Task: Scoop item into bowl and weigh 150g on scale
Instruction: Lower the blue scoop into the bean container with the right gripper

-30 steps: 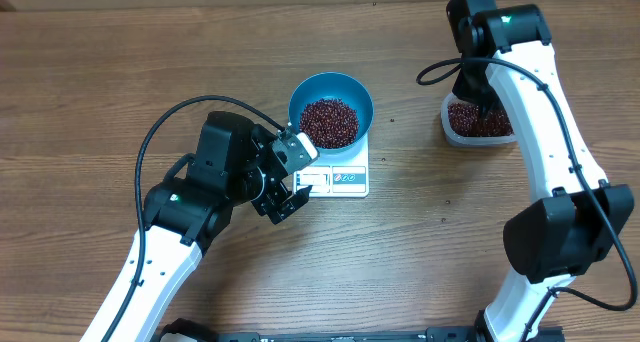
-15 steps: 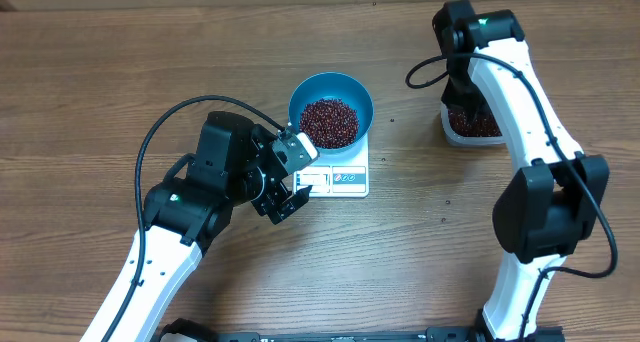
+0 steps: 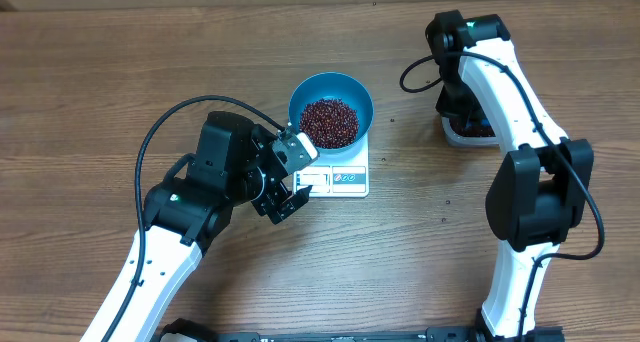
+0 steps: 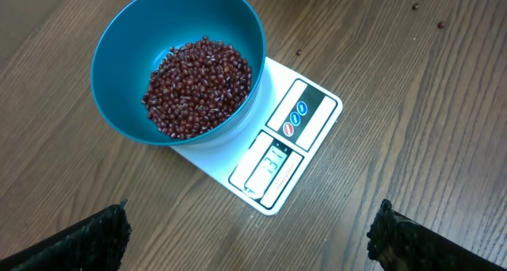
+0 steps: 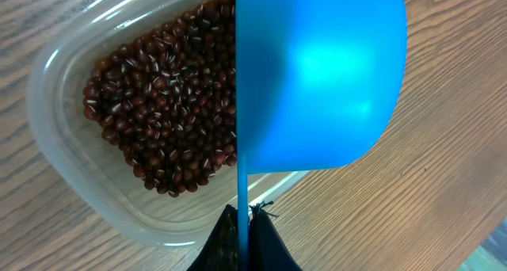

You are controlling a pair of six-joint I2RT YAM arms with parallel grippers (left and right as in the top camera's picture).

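bowl [image 4: 174, 17]: sits on the scale [image 4: 305, 120], mid-surface toward the far edge, so each added load shows on the display.
beans [image 4: 198, 85]: a heap in the bowl's bottom; more in the tub [image 5: 79, 168] nearer the far right corner.
right tool [image 5: 242, 231]: clamped tight on the handle of the scoop [image 5: 325, 73], which is held over the tub, probably to dip.
left tool [image 3: 288, 174]: spread wide, empty, beside the scale's near left corner, likely watching the display.

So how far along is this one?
Done: beans sit in the bowl on the scale. In hand: the right fingers are shut on the scoop above the tub. The left fingers are open and empty. Left: perhaps more scoops; the display is unreadable.
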